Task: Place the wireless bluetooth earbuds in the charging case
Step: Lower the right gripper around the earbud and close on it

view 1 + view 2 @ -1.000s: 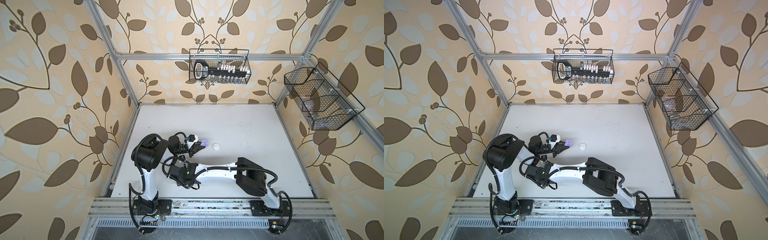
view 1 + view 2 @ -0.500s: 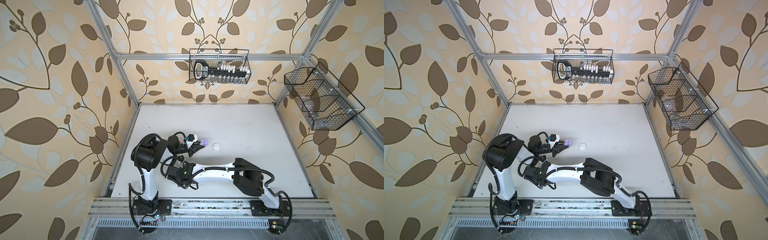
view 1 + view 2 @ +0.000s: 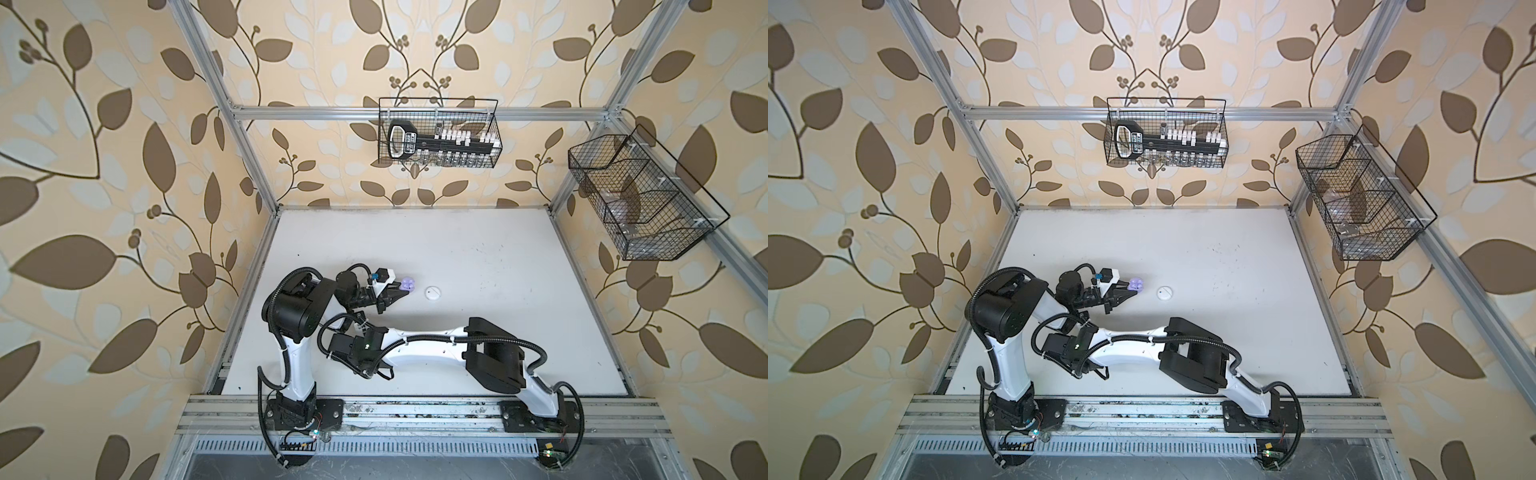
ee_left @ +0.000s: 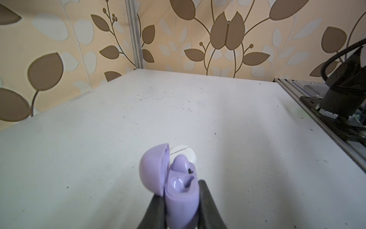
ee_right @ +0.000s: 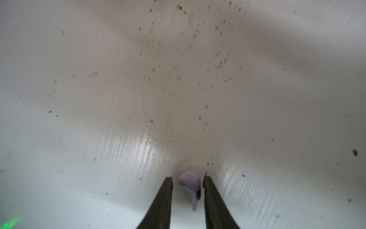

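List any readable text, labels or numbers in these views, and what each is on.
Nothing is legible in any view.
Black handled tool in the back wire basket: pale label with lettering, too small to read.
Black base plate in the left wrist view: faint marking, too blurred to read.
Lavender charging case and white case: no print visible.

Both top views overlook the whole desk [image 3: 457, 249]; left wrist, low, faces three o'clock, sharing the lavender case [image 3: 408, 284]; right wrist stares closely downward.
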Robot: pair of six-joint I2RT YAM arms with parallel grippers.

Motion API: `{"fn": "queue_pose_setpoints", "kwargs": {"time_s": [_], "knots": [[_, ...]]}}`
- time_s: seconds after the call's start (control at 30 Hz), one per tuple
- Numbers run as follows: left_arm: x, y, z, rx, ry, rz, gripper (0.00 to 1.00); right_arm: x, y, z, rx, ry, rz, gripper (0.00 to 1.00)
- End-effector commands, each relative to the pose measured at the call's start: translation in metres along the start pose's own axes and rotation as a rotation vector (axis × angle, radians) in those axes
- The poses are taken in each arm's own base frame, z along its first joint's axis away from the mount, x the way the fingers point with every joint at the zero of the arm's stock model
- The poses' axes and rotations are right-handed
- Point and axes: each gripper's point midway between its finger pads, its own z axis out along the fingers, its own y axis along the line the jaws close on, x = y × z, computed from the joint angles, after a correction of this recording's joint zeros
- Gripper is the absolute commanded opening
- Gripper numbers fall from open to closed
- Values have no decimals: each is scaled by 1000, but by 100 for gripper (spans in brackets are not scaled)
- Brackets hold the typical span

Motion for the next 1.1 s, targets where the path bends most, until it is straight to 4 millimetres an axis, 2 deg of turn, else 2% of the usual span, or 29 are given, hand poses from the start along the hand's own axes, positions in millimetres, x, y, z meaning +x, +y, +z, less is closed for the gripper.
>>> {"fn": "queue_pose_setpoints", "kwargs": {"time_s": [0.0,1.07], "knots": [[-14,3,0,-18,-40,57,12,-1,-1,5,34,-10,-25,29],[-15,8,-1,-32,-43,45,13,-1,-7,18,65,-10,13,25]]}}
